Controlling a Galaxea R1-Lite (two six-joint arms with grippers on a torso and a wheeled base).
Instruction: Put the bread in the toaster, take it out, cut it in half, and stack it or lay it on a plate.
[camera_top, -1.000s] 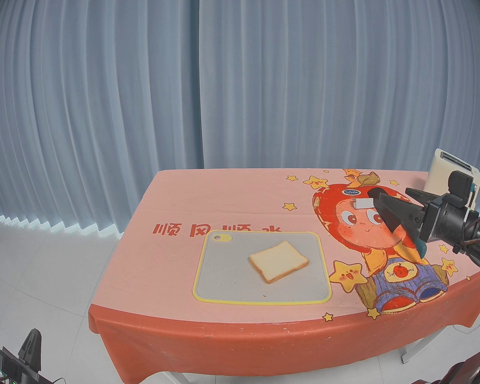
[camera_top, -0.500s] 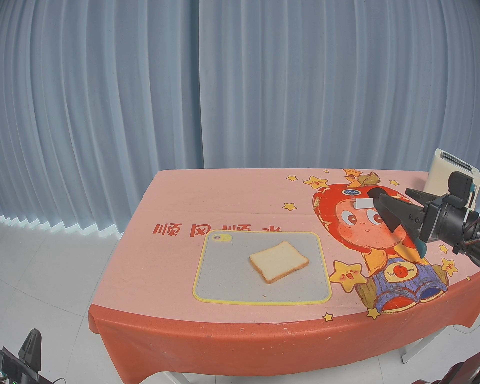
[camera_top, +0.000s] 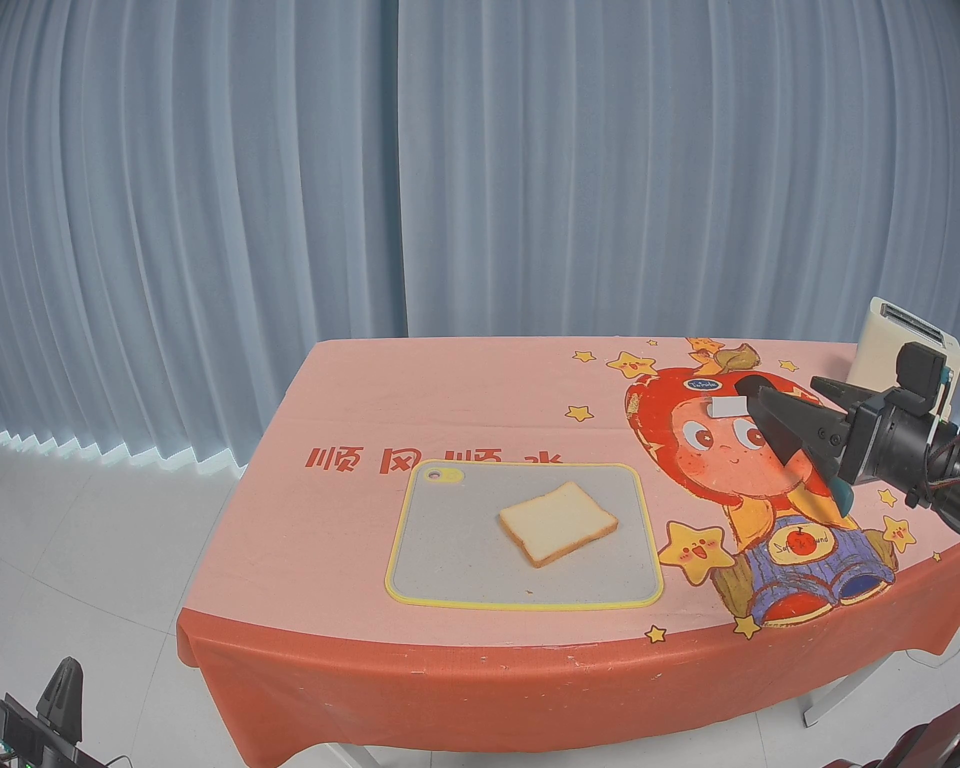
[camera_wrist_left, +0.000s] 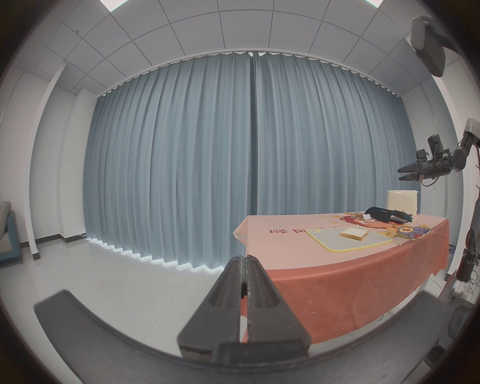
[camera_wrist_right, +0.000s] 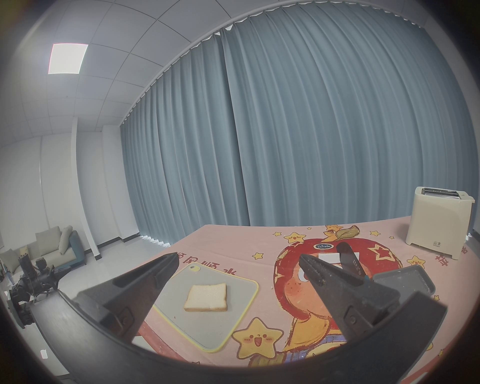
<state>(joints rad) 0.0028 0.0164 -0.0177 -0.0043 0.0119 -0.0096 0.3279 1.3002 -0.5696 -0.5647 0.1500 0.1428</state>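
Our right gripper (camera_top: 778, 383) hung with jaws spread above the tablecloth (camera_top: 420, 400), well apart from the bread slice (camera_top: 557, 521) lying flat on the cutting board (camera_top: 450, 560), so we judged it should descend low and pinch one crust edge gently for the toaster (camera_top: 885, 350).

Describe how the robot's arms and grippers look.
The left gripper and right gripper are matte black, each with two tapering, wedge-shaped fingers. The right arm is black too, with a boxy camera module mounted on its wrist.
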